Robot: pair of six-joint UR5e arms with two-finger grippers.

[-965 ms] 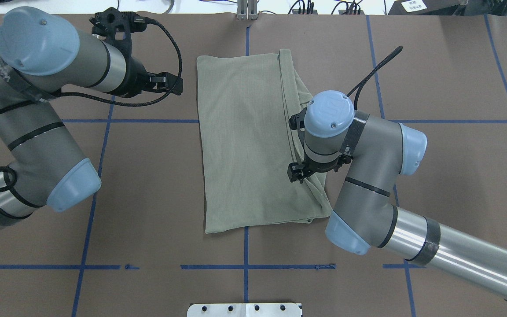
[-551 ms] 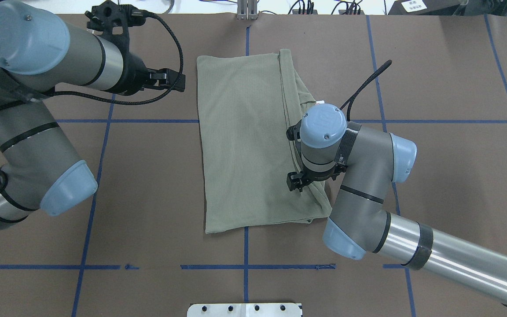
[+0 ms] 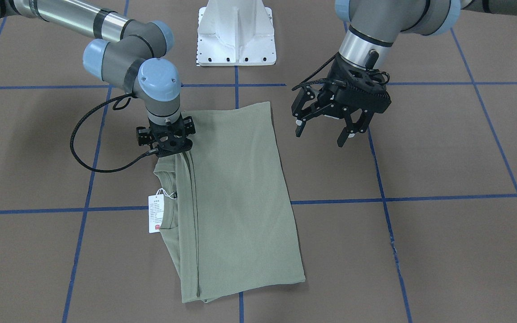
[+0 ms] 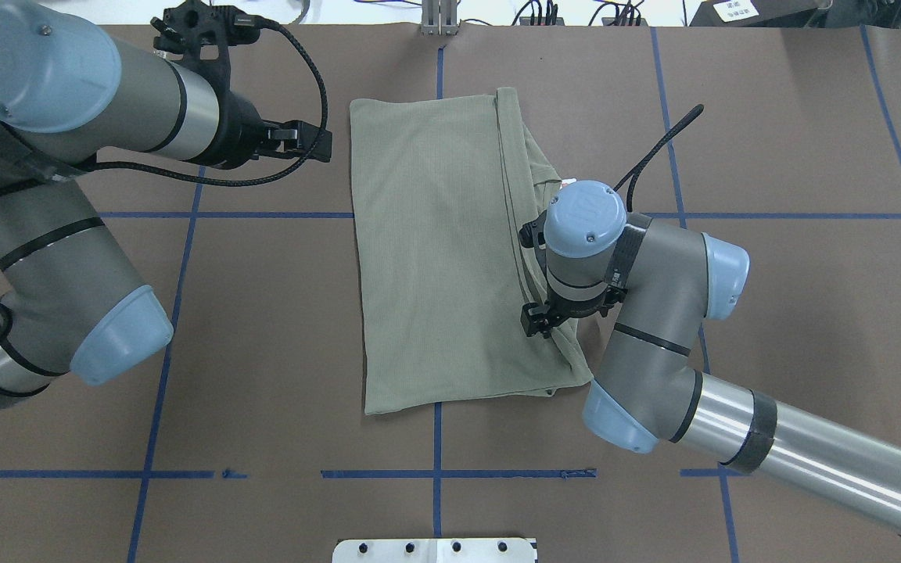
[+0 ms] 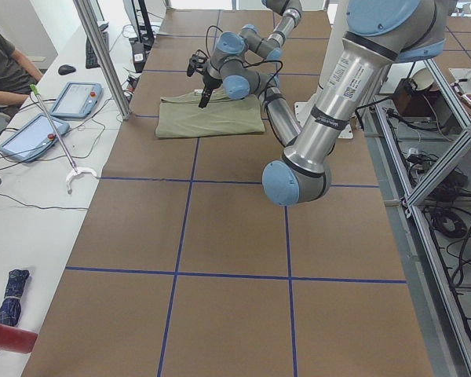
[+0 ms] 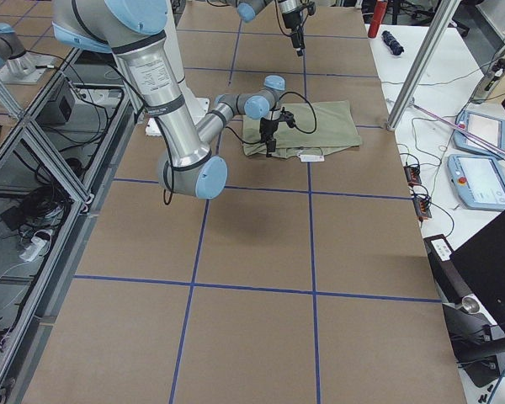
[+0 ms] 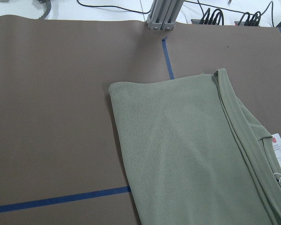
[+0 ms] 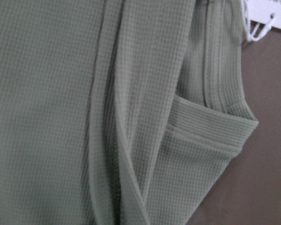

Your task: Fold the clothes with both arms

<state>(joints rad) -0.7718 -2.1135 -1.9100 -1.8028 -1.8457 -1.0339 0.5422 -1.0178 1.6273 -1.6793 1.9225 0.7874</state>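
Since nothing here is a box, bin or basket (I see none in any view), my attention goes to the cloth. Clock directions below are read off the overhead view.

Brown table [image 4: 263, 313] with blue tape lines carries everything. The left arm [image 4: 67, 234] comes in from 9 o'clock, the right arm [image 4: 810, 453] from 4 o'clock. The shirt [image 4: 435, 250] lies flat at the centre, already folded into a long rectangle running 12 to 6, with its stacked layers and the neckline [image 3: 168, 179] showing along the 3 o'clock edge.

I judge the knit to be light, soft and limp: it will drape and sag, not hold a shape, and the loose layers could slide apart if I lift only the top one. The ribbed surface should give the pads decent bite. I would pinch through all the layers at the two corners of one short end, one arm per corner.

The left gripper [image 3: 320, 137] hovers off the shirt's 10 o'clock corner, clear of the cloth, fingers spread apart. The right gripper [image 3: 171, 150] points straight down on the 3 o'clock edge; its fingertips are apart, not pinching.

The white hang tag [image 3: 155, 214] lies on the table at that same edge, on a string I would avoid snagging.
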